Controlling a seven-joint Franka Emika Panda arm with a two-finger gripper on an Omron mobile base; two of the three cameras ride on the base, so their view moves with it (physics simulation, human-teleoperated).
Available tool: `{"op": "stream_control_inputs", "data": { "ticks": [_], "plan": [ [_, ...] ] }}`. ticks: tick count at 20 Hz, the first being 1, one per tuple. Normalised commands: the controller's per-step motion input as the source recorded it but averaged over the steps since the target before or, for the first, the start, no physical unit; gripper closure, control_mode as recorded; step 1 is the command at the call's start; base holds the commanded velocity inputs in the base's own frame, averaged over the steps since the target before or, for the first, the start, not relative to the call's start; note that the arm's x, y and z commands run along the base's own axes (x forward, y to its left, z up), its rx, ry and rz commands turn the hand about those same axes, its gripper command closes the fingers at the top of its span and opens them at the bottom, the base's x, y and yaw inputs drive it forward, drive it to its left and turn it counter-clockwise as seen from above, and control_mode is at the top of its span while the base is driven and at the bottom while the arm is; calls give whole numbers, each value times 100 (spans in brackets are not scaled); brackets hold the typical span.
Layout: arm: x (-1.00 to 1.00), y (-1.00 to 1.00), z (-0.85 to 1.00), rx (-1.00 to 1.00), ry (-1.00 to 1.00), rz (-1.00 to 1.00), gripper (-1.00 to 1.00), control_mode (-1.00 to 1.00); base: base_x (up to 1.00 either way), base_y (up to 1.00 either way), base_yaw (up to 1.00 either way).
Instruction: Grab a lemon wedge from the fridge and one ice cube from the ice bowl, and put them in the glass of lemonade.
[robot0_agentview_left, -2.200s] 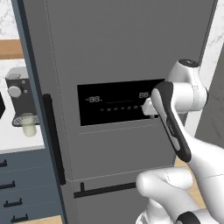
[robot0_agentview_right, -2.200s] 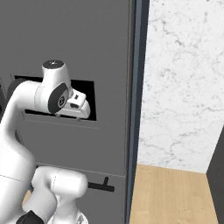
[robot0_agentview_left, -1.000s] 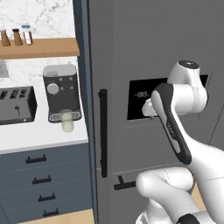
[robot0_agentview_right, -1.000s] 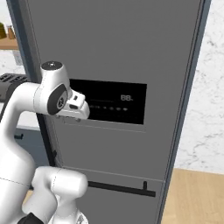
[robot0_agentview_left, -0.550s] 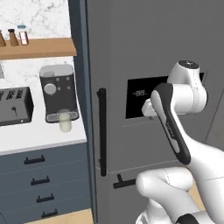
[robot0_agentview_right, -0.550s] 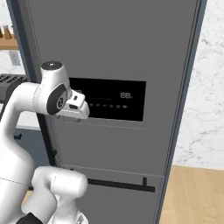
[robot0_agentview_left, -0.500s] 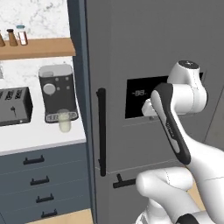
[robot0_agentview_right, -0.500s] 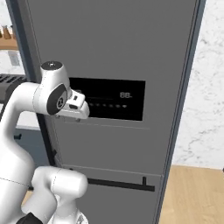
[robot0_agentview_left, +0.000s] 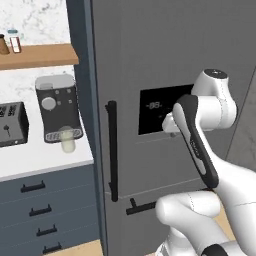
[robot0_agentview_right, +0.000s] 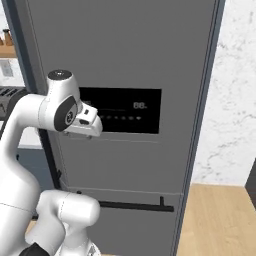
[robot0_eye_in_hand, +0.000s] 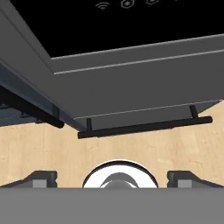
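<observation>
A white robot arm is folded up in front of a tall grey fridge (robot0_agentview_left: 150, 60), whose doors are shut. The lemon wedge would be inside it, so none of it can be seen. The arm's hand sits level with the black display panel (robot0_agentview_right: 125, 110) on the upper door, with nothing in it. In the hand view the gripper (robot0_eye_in_hand: 113, 177) points downward along the door toward the wooden floor (robot0_eye_in_hand: 131, 148), and its two dark tips stand far apart at the bottom corners, jaws at their widest and empty.

A long black bar handle (robot0_agentview_left: 112, 150) runs upright along the left edge of the upper door. A second black bar, the drawer handle (robot0_agentview_right: 132, 205), lies level across the lower front. The arm is close to the door but touches neither handle. The arm stays folded in this pose while the robot's base moves; the fridge has not yet been opened.

To the left of the fridge, a white counter (robot0_agentview_left: 35, 162) carries a coffee machine (robot0_agentview_left: 57, 107) near its right end. The glass of lemonade (robot0_agentview_left: 67, 140) stands in front of the machine, by its right front corner, close to the counter's front edge. A toaster (robot0_agentview_left: 12, 124) sits further left. The ice bowl is out of frame.
</observation>
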Motion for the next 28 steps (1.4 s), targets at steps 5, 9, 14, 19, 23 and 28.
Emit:
{"op": "stream_control_inputs", "data": {
  "ticks": [5, 9, 14, 19, 23, 28],
  "plan": [
    [0, 0, 0, 0, 0, 0, -100, 100, -29, 45, -16],
    [0, 0, 0, 0, 0, 0, -100, 100, -23, 71, -12],
    [0, 0, 0, 0, 0, 0, -100, 100, -6, 53, -11],
    [0, 0, 0, 0, 0, 0, -100, 100, 0, 63, -4],
    [0, 0, 0, 0, 0, 0, -100, 100, 0, 86, 0],
    [0, 0, 0, 0, 0, 0, -100, 100, 14, 95, 0]
  ]
}}
